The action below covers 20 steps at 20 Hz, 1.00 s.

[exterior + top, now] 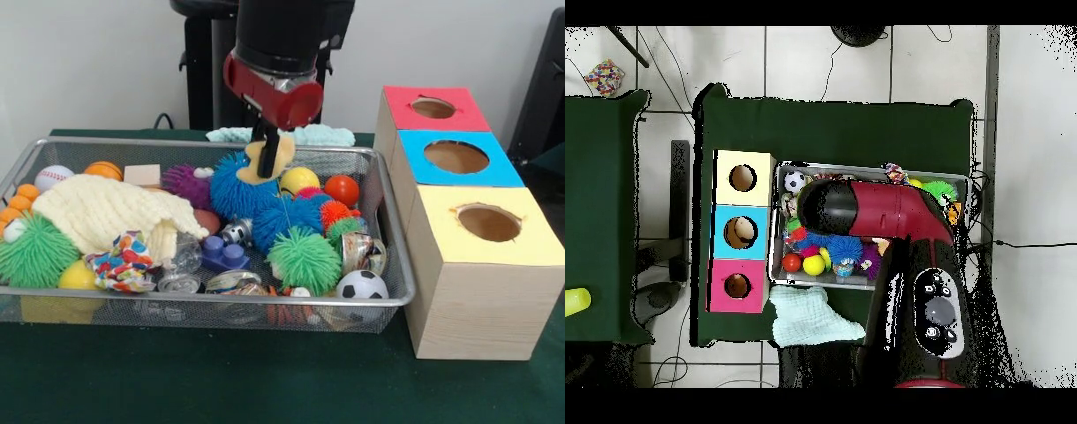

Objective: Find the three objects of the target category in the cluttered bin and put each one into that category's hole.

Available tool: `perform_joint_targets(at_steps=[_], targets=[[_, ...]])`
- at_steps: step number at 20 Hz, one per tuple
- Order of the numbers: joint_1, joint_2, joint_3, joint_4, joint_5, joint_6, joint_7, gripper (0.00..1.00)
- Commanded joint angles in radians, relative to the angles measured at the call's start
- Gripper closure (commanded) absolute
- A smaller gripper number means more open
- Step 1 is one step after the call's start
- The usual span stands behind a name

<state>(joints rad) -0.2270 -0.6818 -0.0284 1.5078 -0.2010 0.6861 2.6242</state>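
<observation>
Front view: wire bin (388, 296) fills left and centre of frame, holding mixed toys. Three-hole box (481, 291) stands just right of bin. Folded cloth (322, 134) lies behind bin, upper centre.

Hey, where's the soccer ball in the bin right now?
In the front view, the soccer ball sits in the bin's near right corner, beside the green spiky ball, closest to the yellow-topped box.

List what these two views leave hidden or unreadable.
- Overhead view: the arm covers the middle of the bin, and the gripper itself is under it.
- Front view: the cream knitted cloth hides whatever lies beneath it.
- Front view: the yellow piece at the gripper blocks the view of what is right behind it.
</observation>
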Motion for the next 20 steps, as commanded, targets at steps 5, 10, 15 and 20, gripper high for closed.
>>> perform_joint_targets(at_steps=[5, 10, 15, 20], targets=[[0.095, -0.104, -0.05, 0.082, 0.044, 0.098, 0.132, 1.0], [0.147, -0.139, -0.092, 0.071, 0.066, 0.166, 0.159, 1.0], [0.165, -0.149, -0.12, 0.042, 0.076, 0.208, 0.143, 1.0], [0.15, -0.171, -0.13, 0.025, 0.079, 0.247, 0.093, 1.0]])
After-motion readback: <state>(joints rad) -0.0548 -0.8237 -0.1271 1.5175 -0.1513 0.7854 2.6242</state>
